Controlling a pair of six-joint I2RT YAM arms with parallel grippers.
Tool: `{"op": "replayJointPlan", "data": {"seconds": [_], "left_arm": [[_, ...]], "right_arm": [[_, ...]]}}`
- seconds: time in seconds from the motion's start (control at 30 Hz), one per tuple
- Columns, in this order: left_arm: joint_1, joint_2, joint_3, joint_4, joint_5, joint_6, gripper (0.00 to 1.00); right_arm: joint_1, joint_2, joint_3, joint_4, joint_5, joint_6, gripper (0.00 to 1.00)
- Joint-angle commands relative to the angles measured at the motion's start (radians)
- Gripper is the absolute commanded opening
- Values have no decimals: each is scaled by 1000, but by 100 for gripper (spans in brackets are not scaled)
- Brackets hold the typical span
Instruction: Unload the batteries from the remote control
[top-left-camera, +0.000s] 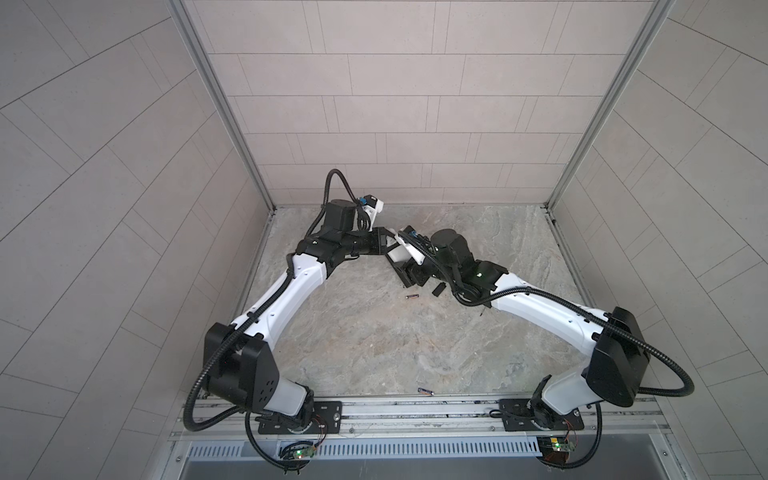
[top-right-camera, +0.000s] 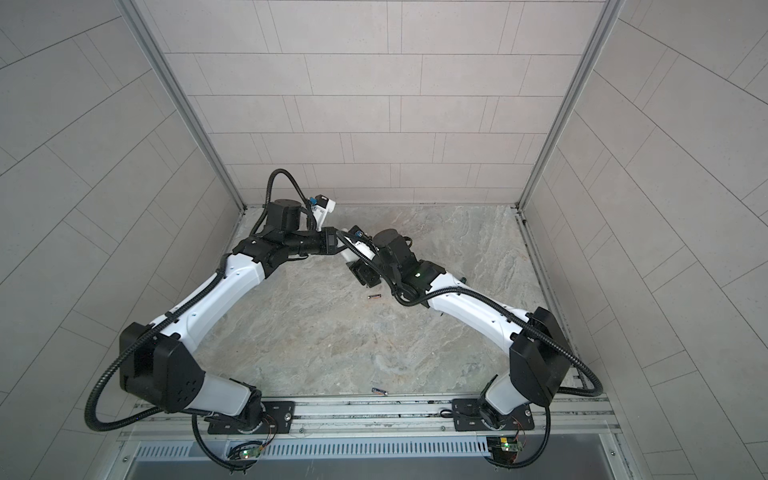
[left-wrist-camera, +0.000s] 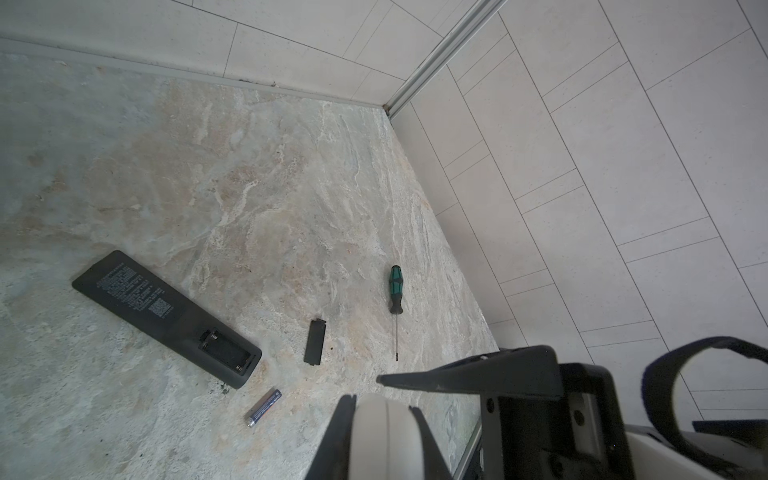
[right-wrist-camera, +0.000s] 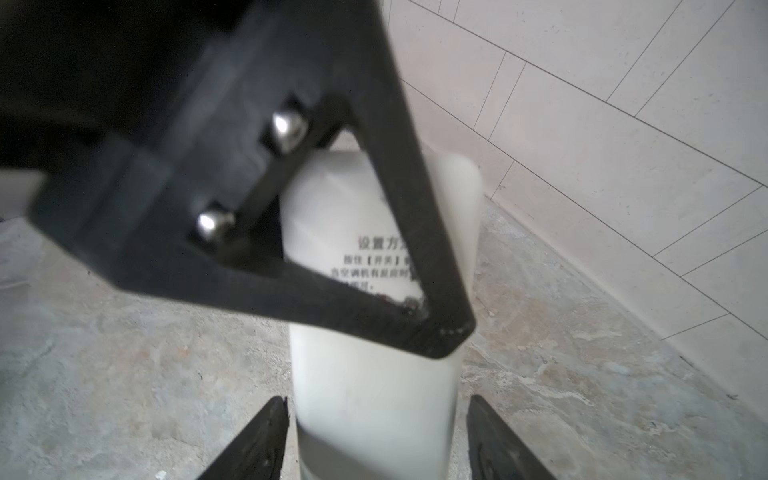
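Green-handled screwdriver (left-wrist-camera: 395, 291) lies flat on marble-look tabletop (left-wrist-camera: 208, 187), close to a tiled wall (left-wrist-camera: 582, 187), shaft pointing away from the far corner. Small black cover plate (left-wrist-camera: 314, 340) lies flat nearby, not touching it. Alu post (left-wrist-camera: 436, 54) runs up corner btw walls.

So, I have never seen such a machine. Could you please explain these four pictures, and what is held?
These are two robot arms, fixed at the front edge of a stone-patterned table. Two pictures look down on the whole scene from above; the other two come from a camera on each arm's wrist. On the table lie a black remote with its battery compartment open and empty, a small black cover plate, a green-handled screwdriver and two loose batteries. The left gripper is closed on a white remote; the right gripper has its fingers beside it with small gaps, so it seems open.
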Motion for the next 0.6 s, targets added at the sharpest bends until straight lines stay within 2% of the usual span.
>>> {"op": "replayJointPlan", "data": {"seconds": [0.0, 0.07, 0.1, 0.13, 0.2, 0.33, 0.43, 0.47, 0.57], "left_arm": [[7, -36, -66, 105, -34, -33, 1], [10, -64, -124, 181, -85, -58, 0], [10, -78, -150, 225, -115, -74, 0], [12, -92, -183, 277, -138, -101, 0], [11, -106, -232, 386, -162, -156, 0], [13, -98, -292, 585, -157, -261, 0], [11, -86, -302, 663, -148, -302, 0], [12, -86, -308, 688, -152, -314, 0], [13, -84, -321, 744, -177, -344, 0]], "right_arm": [[-16, -20, 28, -9, -11, 56, 78], [-63, -37, 24, -24, -88, 177, 80], [-102, -47, 11, -10, -163, 265, 80], [-139, -57, -20, 37, -243, 359, 80], [-192, -89, -96, 148, -327, 514, 81], [-243, -117, -202, 265, -378, 721, 81], [-274, -76, -175, 187, -390, 839, 79], [-282, -63, -178, 209, -406, 883, 78], [-300, -47, -248, 425, -433, 1060, 77]]}}
